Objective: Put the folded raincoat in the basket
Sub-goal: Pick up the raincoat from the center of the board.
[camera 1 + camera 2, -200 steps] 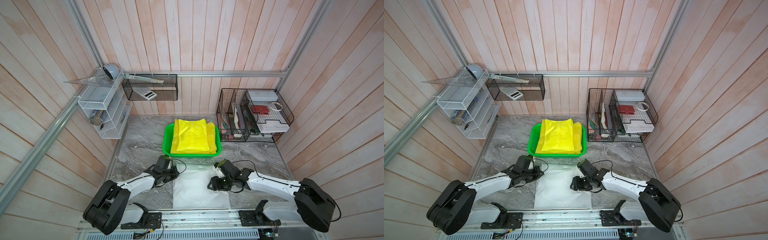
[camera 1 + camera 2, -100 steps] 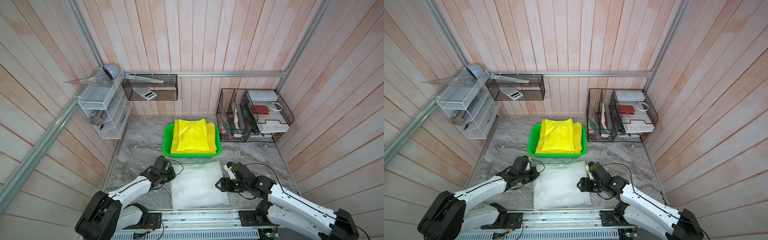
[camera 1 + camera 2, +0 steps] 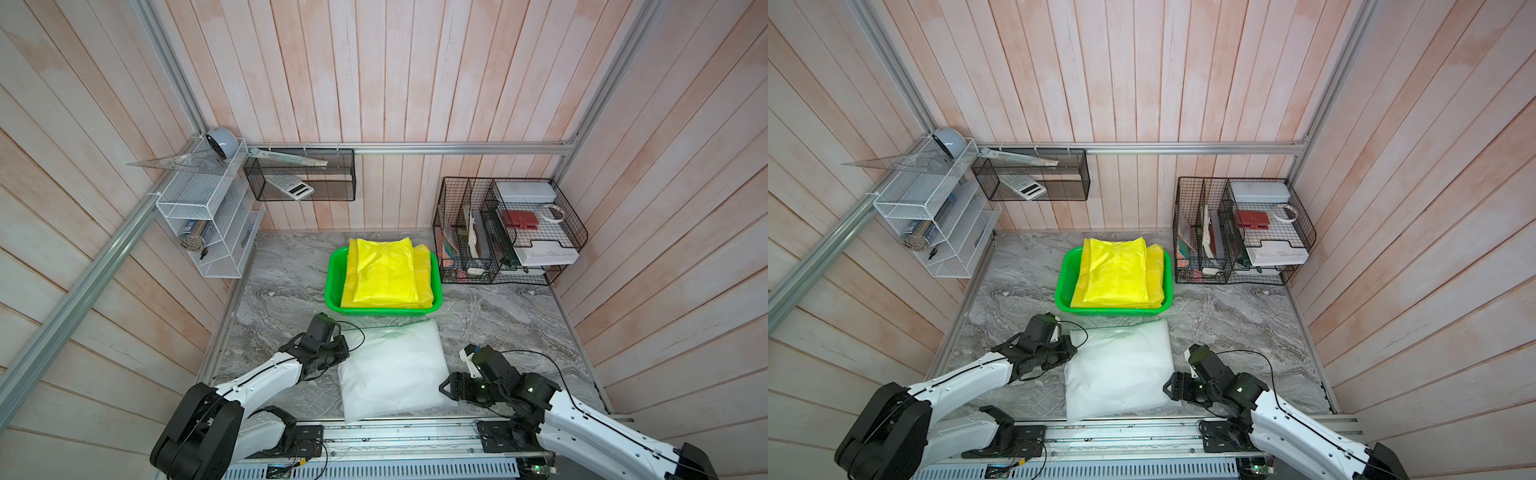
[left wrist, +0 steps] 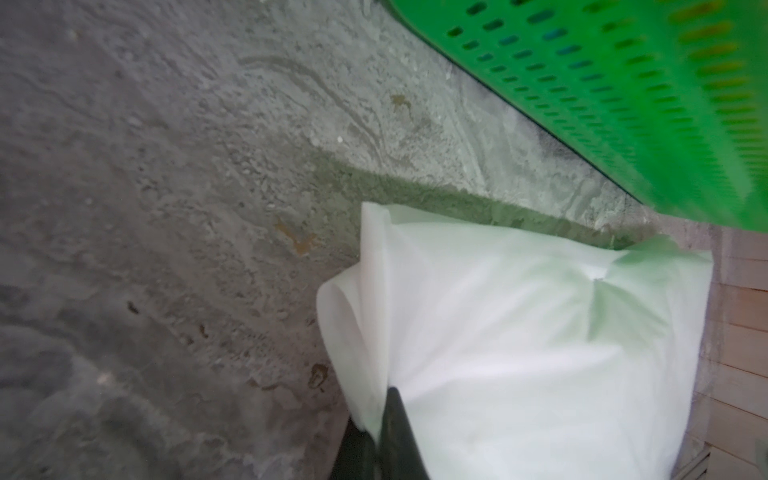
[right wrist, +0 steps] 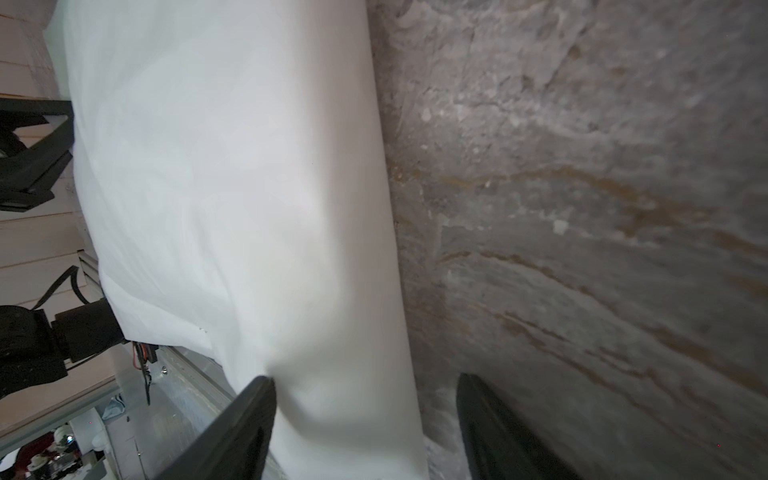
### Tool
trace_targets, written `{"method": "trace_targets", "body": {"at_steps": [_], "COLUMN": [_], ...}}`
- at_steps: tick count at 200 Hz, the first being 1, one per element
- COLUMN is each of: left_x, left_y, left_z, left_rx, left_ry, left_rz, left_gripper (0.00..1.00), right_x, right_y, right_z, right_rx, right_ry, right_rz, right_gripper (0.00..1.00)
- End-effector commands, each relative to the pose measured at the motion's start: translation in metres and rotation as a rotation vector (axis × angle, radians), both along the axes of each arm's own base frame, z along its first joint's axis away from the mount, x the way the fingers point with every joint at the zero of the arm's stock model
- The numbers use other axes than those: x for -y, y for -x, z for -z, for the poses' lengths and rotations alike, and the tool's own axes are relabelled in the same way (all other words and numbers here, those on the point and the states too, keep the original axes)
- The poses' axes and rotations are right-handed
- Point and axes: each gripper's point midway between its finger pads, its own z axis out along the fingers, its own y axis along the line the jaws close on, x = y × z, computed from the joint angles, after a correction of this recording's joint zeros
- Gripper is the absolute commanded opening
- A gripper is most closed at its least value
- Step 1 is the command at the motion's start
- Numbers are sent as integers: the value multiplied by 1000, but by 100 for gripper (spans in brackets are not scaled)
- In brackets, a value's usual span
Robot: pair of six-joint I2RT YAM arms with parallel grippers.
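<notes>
On my feed I see a marble table (image 3: 498, 316) boxed in by plank walls (image 3: 415, 83). A white wire shelf (image 3: 187, 195) hangs on the left wall. A clear set square (image 3: 174, 162) lies on top of it, a grey round thing (image 3: 221, 142) sits at its far end, and a metal cylinder (image 3: 195, 236) lies lower down. A black mesh tray (image 3: 332, 183) hangs on the back wall, with a calculator (image 3: 289, 187) inside and a ruler (image 3: 286, 157) across its rim. Near the right wall a black wire organiser (image 3: 456, 195) stands on the table. In it I make out a white box (image 3: 525, 192), a red wallet (image 3: 519, 219), a tape roll (image 3: 552, 212) and a white tray (image 3: 546, 254).
</notes>
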Motion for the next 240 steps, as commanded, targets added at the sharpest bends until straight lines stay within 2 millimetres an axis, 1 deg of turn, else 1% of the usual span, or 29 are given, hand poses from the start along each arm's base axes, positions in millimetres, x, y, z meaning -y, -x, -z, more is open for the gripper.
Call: {"method": "trace_targets", "body": {"at_steps": [1,15,31,53,71,100,124,151,168,182,203,213,240], "left_x": [-10,-9,-8,-7,-3,-2,-2,0,0,-1,-2,-1,-1], "left_y": [6,6,6,6,5,6,7,8,11,14,20,25,35], "left_z": [12,13,14,14,10,4,-2,-15,-27,-38,-54,-59,-72], "left_rx": [-25,-25,-27,-28,-21,-11,1,17,30,39,44,35,7], "left_ry": [-33,-32,-25,-21,-2,12,30,50,61,69,82,93,110], "left_rz": [-21,-23,-23,-21,-6,-1,-9,-9,-4,-1,4,13,25], "left_gripper": [0,0,0,0,0,0,0,0,0,0,0,0,0], "right_x": [-4,-8,-11,-12,-13,-10,-11,-10,-12,-16,-25,-29,-34], "right_y": [7,9,10,6,3,4,4,3,4,5,7,9,17], "right_z": [16,22,22,14,8,8,0,-17,-26,-35,-53,-63,-81], "right_rx": [-89,-123,-141,-116,-87,-100,-85,-47,-44,-49,-56,-58,-72], "right_ry": [-36,-66,-91,-105,-123,-139,-142,-114,-105,-115,-149,-165,-182], "right_rz": [38,61,73,73,79,110,96,49,20,-2,-49,-76,-147], "right_gripper": [74,70,63,48,37,12,0,0,0,0,0,0,0]}}
